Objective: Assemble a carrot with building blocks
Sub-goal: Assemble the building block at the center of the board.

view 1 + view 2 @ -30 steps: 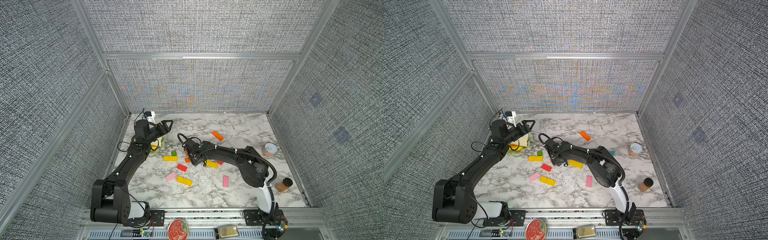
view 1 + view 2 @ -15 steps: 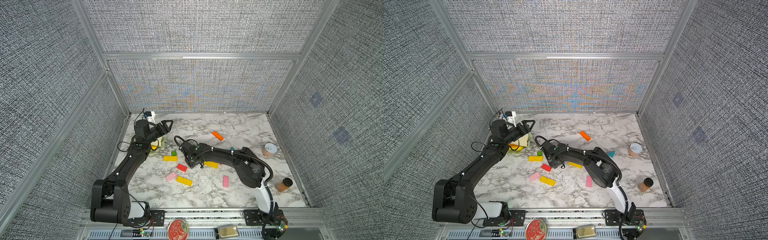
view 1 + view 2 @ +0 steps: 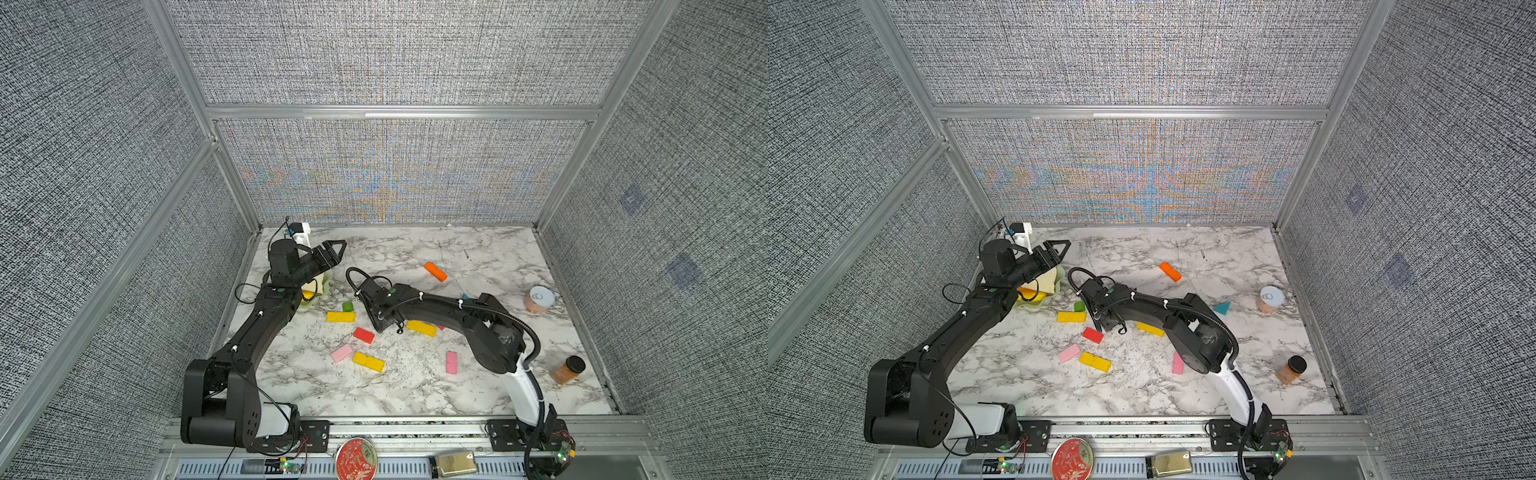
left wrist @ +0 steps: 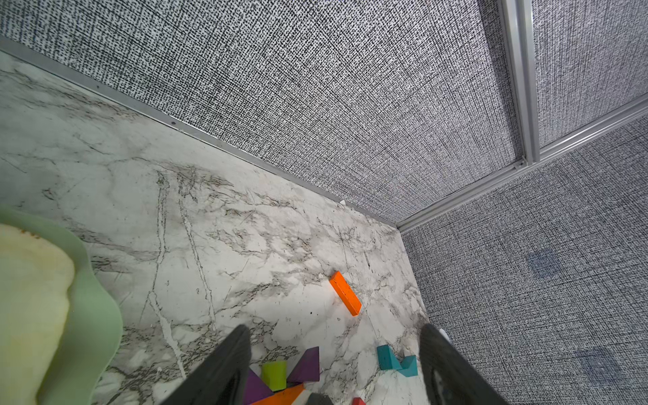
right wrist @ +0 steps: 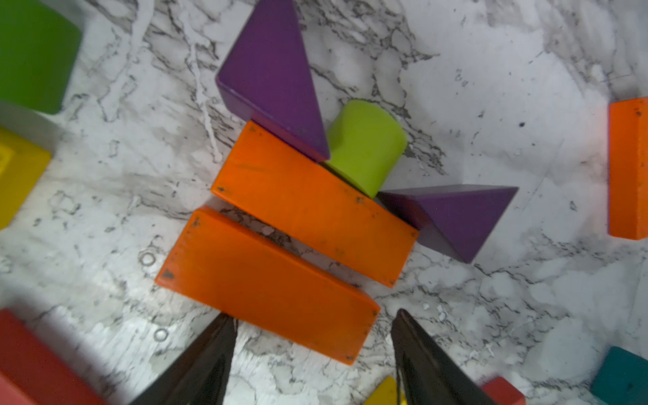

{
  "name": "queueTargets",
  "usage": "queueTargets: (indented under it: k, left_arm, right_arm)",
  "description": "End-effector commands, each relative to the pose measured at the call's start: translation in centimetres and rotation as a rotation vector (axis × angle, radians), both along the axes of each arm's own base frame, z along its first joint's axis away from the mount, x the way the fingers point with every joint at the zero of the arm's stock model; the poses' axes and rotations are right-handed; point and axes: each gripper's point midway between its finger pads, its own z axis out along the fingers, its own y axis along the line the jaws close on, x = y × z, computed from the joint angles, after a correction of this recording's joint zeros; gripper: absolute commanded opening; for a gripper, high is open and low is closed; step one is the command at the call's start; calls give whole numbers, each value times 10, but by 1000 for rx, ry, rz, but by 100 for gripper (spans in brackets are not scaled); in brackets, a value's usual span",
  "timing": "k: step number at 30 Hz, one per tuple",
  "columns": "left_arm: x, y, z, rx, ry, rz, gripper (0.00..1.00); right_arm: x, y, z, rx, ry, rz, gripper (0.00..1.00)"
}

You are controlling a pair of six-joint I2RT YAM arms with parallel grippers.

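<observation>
Marble tabletop (image 3: 415, 395), grey woven walls (image 3: 395, 54); left claw (image 4: 333, 329) spread, empty; right claw (image 5: 314, 314) parted, empty, beside orange bar (image 5: 266, 284).

Bread slice (image 4: 33, 298) on pale green plate (image 4: 100, 315); amber jar (image 3: 565, 371), pinkish can (image 3: 539, 299) upright.

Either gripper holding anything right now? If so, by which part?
Nothing is held. The right gripper is open, its tips by the long edge of an orange bar without clamping it. The left gripper is open and empty.
</observation>
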Motion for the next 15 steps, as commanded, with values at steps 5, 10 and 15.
queueTargets:
  k: [5, 10, 15]
  left_arm:
    - [0, -1, 5, -4, -19, -12, 77]
    - [0, -2, 5, -6, -22, -16, 77]
    - [0, -2, 6, -8, -22, -18, 77]
  right_arm:
    - [2, -10, 0, -35, -5, -19, 73]
    - [3, -13, 0, -45, -5, -16, 73]
    - [3, -12, 6, -34, -8, -5, 73]
